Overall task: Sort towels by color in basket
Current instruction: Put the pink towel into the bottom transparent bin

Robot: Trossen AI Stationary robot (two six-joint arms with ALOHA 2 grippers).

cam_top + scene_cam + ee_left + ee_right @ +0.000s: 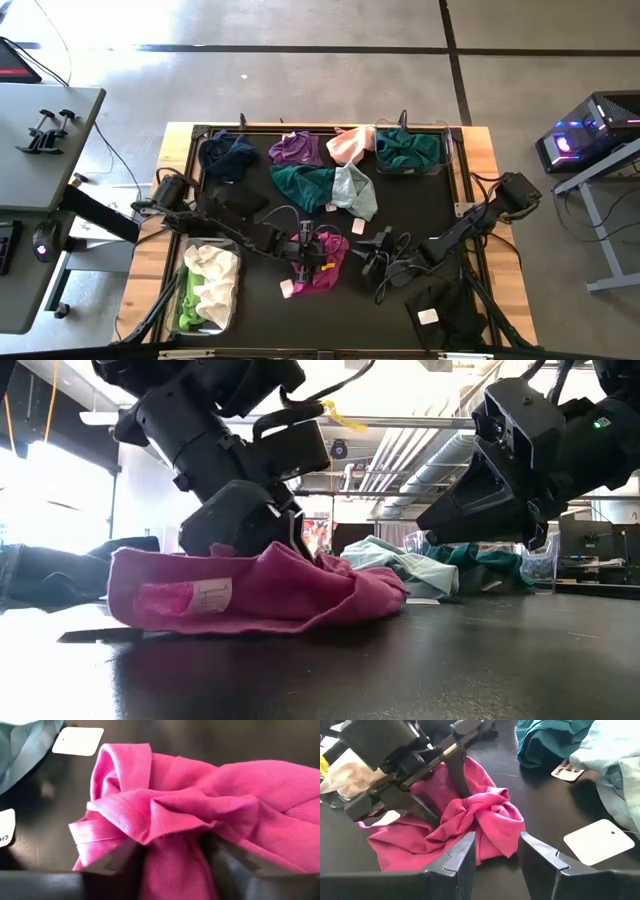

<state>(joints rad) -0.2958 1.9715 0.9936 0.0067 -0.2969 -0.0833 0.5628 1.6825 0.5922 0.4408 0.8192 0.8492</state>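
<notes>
A: Magenta towel (322,268) sits near table centre, slightly toward 6 o'clock, bunched up on the black mat (400,225). Left gripper (305,252) is down on it; left wrist view shows the fingers (112,862) still spread wide around a fold of it, not yet closed on the cloth.

B: Right gripper?

A: Right gripper (375,262) hovers at the towel's 3 o'clock, fingers (462,857) spread apart with nothing between them, aimed at the twisted end of the cloth.

B: Any readable text?

A: Small white label (210,596) sewn on the magenta towel in the low view, script too small to read. White paper tag (598,840) by the right gripper is blank on the side shown. Another tag (568,771) under the dark teal towel (303,183) has handwriting, can't make it out.

B: Other towels?

A: Navy (228,155), purple (297,149), pink (350,145) along the 12 o'clock edge. Mint towel (354,189) touching the dark teal one at centre. Another teal towel (408,148) in the clear bin (447,150) at 1 o'clock. White (212,274) over lime (187,305) in the bin (236,300) at 8 o'clock. Black towel (445,310) at 5 o'clock with a white tag (428,316) on it
</notes>
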